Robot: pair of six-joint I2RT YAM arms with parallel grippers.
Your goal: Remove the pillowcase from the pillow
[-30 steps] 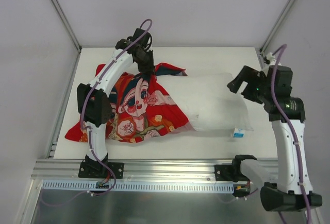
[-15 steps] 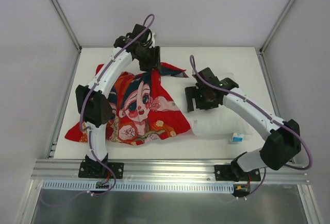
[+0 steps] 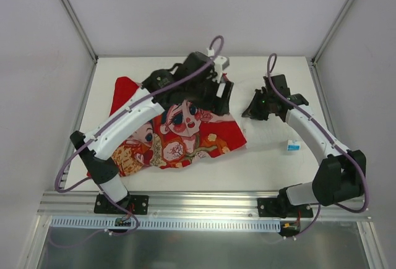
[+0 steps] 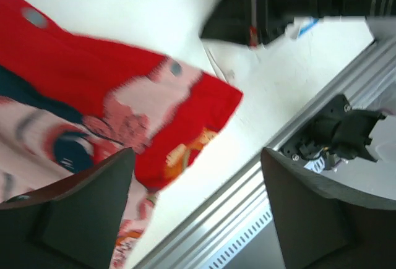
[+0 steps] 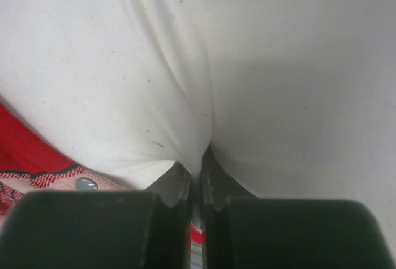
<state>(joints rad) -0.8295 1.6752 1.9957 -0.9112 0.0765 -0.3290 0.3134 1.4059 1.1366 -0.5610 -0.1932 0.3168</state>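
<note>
The red pillowcase (image 3: pixel 185 136) with its cartoon faces lies crumpled left of centre on the table. The white pillow (image 3: pixel 275 134) stretches to its right, its left end under the cover's edge, a blue tag (image 3: pixel 293 146) at its near right corner. My left gripper (image 3: pixel 224 96) hovers over the cover's right end. In the left wrist view its fingers stand wide open (image 4: pixel 197 157) above the pillowcase (image 4: pixel 124 89), holding nothing. My right gripper (image 3: pixel 252 109) is on the pillow's far left part. The right wrist view shows it (image 5: pixel 198 167) shut on a pinched fold of pillow (image 5: pixel 185 96).
The aluminium rail (image 3: pixel 204 204) with both arm bases runs along the table's near edge. Frame posts (image 3: pixel 71 12) rise at the back corners. The two wrists are close together near the middle, with the right gripper's black body (image 4: pixel 278 3) showing in the left wrist view.
The left gripper opened and swung right toward the centre; the pillowcase shifted right with it. The right arm came in from the far right and shut on the pillow.
</note>
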